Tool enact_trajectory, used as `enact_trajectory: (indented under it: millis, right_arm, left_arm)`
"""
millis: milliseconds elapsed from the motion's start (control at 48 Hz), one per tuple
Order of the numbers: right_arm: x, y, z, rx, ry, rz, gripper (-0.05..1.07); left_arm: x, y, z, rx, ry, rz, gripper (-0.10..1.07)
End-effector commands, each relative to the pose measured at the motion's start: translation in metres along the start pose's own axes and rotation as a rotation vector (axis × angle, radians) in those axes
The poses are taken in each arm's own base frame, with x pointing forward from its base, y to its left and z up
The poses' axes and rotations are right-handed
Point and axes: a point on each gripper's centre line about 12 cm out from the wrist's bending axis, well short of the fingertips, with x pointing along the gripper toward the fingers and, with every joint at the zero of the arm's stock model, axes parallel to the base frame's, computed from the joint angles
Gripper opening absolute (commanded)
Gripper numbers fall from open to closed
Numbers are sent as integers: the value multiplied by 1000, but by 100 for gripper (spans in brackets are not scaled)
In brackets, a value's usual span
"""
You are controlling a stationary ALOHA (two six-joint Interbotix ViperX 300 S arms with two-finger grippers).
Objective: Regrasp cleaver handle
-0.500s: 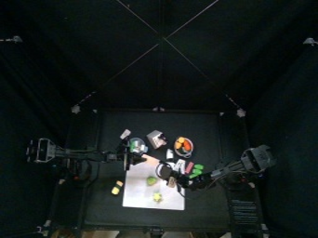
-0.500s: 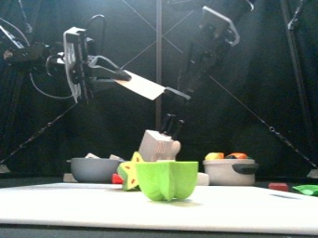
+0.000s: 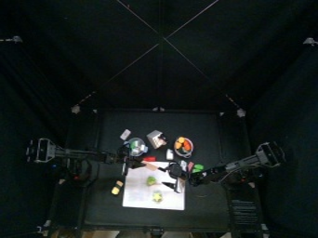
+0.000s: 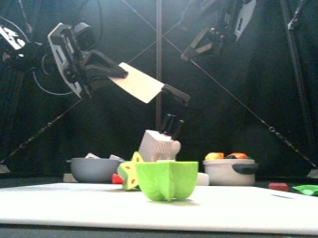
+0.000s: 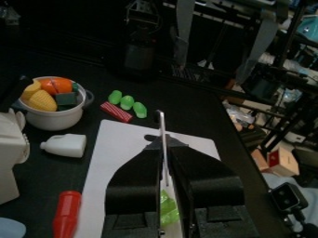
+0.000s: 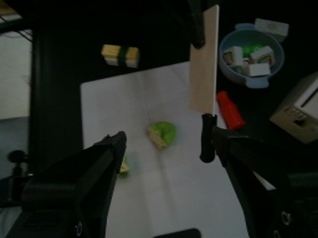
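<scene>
While the left gripper (image 4: 102,72) pinches the cleaver (image 4: 139,84) by its blade aloft, the handle (image 4: 177,93) slants toward the spread, empty right gripper (image 6: 165,139), above it.

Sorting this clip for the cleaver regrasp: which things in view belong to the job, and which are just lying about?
Job:
- cleaver, held up by its blade
- left gripper, shut on the cleaver
- right gripper, open, empty

Lying about:
- green star fruit halves
- knife block
- grey bowl
- fruit bowl
- white cutting board
</scene>
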Motion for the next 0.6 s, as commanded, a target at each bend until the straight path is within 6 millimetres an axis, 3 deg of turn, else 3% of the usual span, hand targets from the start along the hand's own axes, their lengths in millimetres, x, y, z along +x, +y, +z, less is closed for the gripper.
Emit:
enact_trajectory:
  millis: [0,271,583]
  right_arm:
    - [-11,-3,10,27,-45,31,102]
    - [-13,-5,11,18,-55,30,102]
    - [-13,-9,9,10,-50,14,102]
  left_arm:
    - [2,-5,12,65,-54,-32,46]
    - [-5,-10,9,202,-90,-58,46]
    - [-7,-11,5,220,-78,-60,46]
